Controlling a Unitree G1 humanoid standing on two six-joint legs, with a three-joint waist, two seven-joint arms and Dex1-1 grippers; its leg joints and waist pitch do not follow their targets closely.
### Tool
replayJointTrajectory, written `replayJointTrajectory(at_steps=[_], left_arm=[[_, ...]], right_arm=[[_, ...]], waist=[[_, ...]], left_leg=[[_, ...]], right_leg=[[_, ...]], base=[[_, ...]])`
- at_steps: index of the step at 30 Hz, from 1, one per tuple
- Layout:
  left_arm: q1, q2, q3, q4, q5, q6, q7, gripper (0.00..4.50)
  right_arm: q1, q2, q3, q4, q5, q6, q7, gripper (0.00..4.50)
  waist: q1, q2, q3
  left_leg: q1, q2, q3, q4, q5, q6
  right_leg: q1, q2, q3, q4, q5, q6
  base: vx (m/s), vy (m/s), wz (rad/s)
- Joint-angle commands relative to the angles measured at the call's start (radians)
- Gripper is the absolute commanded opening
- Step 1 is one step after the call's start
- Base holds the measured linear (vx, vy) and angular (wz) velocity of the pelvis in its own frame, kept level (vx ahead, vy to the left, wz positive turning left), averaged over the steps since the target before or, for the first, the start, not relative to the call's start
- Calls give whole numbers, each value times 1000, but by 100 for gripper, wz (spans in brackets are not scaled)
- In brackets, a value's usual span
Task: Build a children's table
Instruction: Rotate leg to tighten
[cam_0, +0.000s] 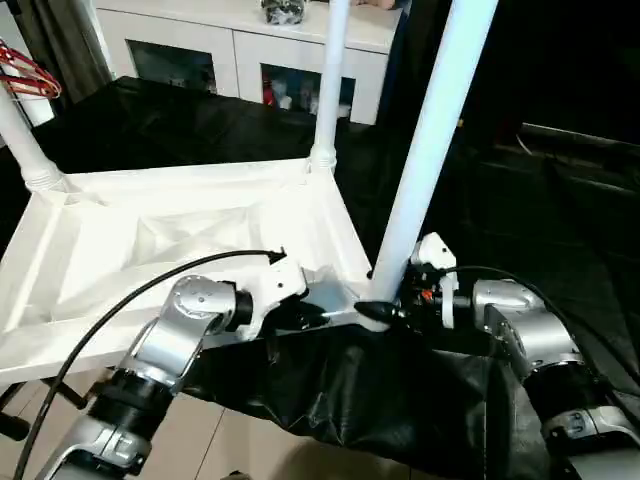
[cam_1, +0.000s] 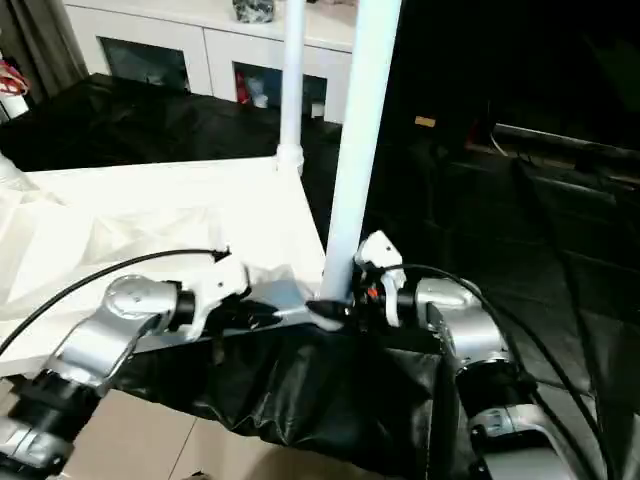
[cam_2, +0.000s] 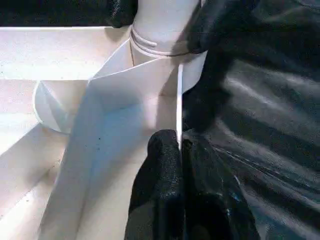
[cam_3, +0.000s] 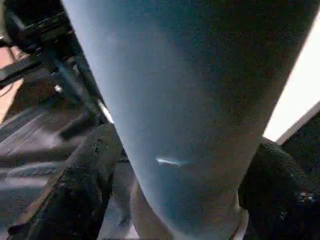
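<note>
Seating the near-corner leg (cam_0: 430, 150): right gripper (cam_3: 185, 185) straddles its base, fingers apart. Left gripper (cam_2: 180, 150) pinches the tabletop (cam_0: 150, 240) rim. Next: likely twist or press the leg home.

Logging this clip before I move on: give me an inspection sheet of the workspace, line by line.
Surface: low table draped in black cloth.
Job's things: white plastic rectangular tabletop lying ribbed underside up; three white tapered tube legs stand in corner sockets, near right, far right, far left.
Clutter: nothing seen.
Grippers: left gripper shut on the tabletop's thin edge wall near the near-right socket; right gripper straddles the near-right leg's base, one finger on each side; contact unclear.
Cables: black cable arcs over the left forearm; another runs past the right.
Surroundings: white glass-doored cabinet behind; red wire object at far left.
</note>
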Motion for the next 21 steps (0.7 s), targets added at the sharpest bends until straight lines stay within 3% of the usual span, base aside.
replayJointTrajectory(at_steps=[1,9,16,21], left_arm=[[-12,-15,-5,-43,-44,-33,-12,0],[4,15,-1,-60,-51,-25,-39,0],[6,16,2,-59,-55,-18,-37,0],[-22,-28,12,-18,-32,-22,53,0]], right_arm=[[14,-1,31,-12,0,12,35,321],[23,-30,62,-15,-19,-4,69,243],[31,-31,67,-15,-11,1,80,214],[54,20,55,-16,7,14,2,211]], waist=[[-1,3,-61],[0,1,-61],[-2,0,-62],[-1,0,-60]], left_leg=[[15,75,-26,-64,-165,61],[15,74,-26,-63,-161,62],[15,75,-27,-64,-157,62],[17,75,-26,-64,-171,58]], right_leg=[[48,-113,78,-78,-223,-172],[48,-113,77,-78,-230,-171],[48,-112,77,-76,-220,-169],[46,-114,77,-82,-252,-162]], base=[[0,0,0],[0,0,0],[0,0,0],[0,0,0]])
